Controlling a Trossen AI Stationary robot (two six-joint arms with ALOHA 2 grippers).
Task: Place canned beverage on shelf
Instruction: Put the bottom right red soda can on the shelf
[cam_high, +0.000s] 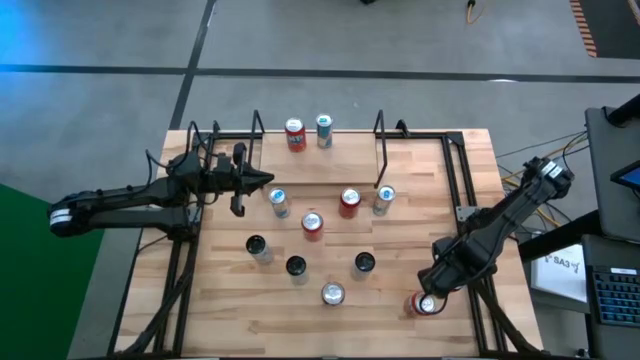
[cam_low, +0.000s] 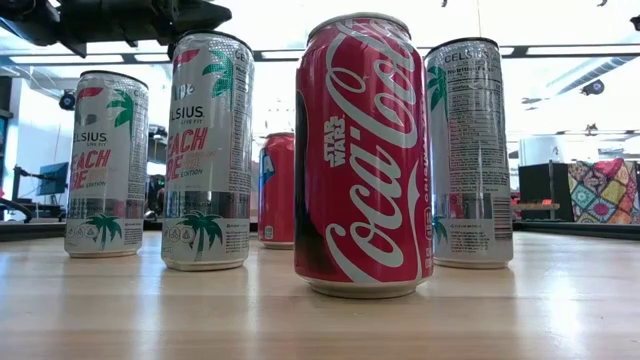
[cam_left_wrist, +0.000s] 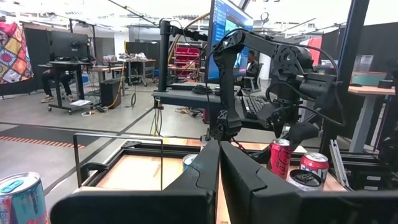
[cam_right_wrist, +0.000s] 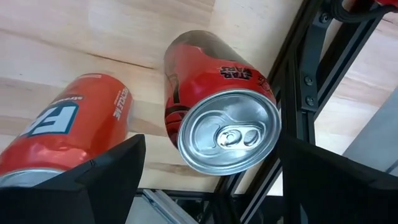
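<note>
- Front can (cam_low: 362, 155) — red, with white script lettering and a dark patch down one side.
- Tall cans (cam_low: 206, 150) — silvery white, with green palm trees and red lettering.
- Table (cam_high: 400, 300) — pale wood planks.
- Shelf (cam_high: 318, 150) — pale wood board with thin black rods at its sides.
- Can (cam_right_wrist: 219, 115) by the table's edge — red with a silver top.

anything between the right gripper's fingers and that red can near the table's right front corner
Nothing: in the right wrist view the right gripper stands open astride the red can, bare gaps on both sides.
</note>
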